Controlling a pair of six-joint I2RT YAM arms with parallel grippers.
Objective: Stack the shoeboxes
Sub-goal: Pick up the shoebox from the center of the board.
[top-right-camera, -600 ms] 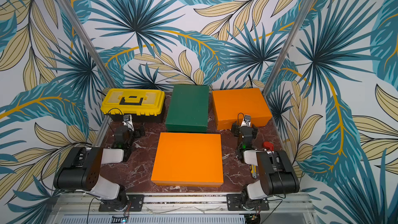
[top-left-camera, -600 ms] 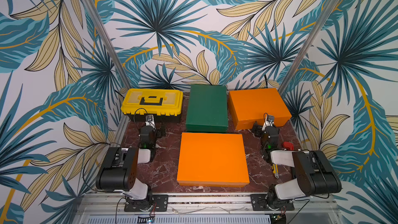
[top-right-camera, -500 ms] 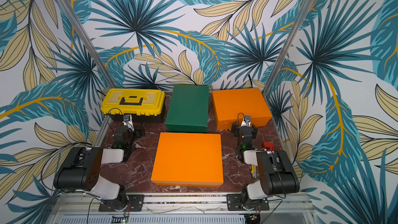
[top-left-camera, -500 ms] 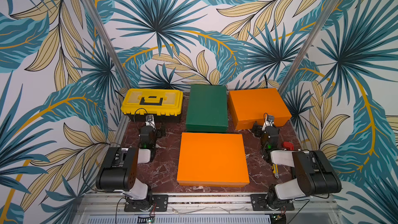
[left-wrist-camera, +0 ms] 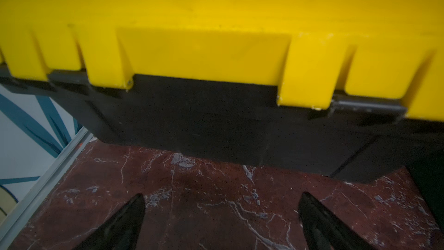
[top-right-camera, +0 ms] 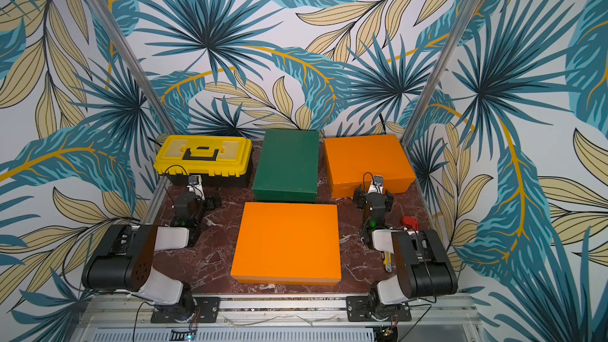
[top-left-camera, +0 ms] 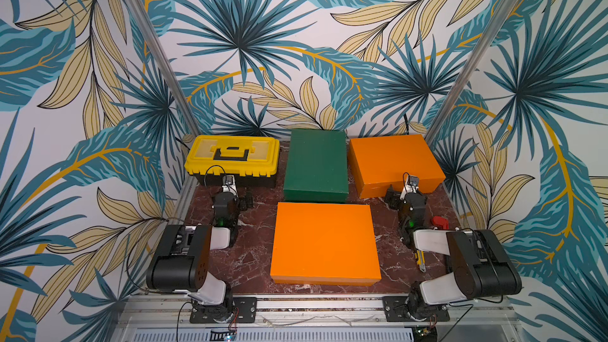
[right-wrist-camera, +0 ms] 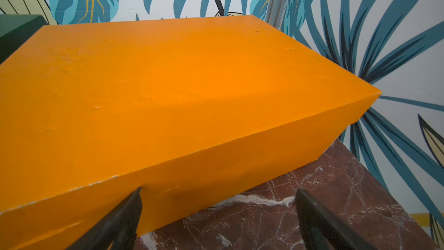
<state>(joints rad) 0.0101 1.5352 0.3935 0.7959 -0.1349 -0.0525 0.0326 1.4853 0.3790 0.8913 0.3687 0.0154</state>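
Three shoeboxes lie flat and apart on the marble table (top-left-camera: 253, 258). An orange shoebox (top-left-camera: 324, 243) (top-right-camera: 286, 241) sits at the front middle, a dark green shoebox (top-left-camera: 316, 164) (top-right-camera: 286, 164) behind it, and another orange shoebox (top-left-camera: 393, 161) (right-wrist-camera: 168, 87) at the back right. My left gripper (top-left-camera: 230, 192) (left-wrist-camera: 221, 196) stands open low over bare table, facing the yellow toolbox (top-left-camera: 232, 159) (left-wrist-camera: 216, 32). My right gripper (top-left-camera: 408, 192) (right-wrist-camera: 218, 191) is open too, just in front of the back right orange shoebox's near side, holding nothing.
The toolbox fills the back left corner. A small red object (top-left-camera: 440, 222) and a yellow utility knife (top-left-camera: 421, 261) lie by the right arm. Patterned walls and metal posts (top-left-camera: 450, 100) close in the table on three sides.
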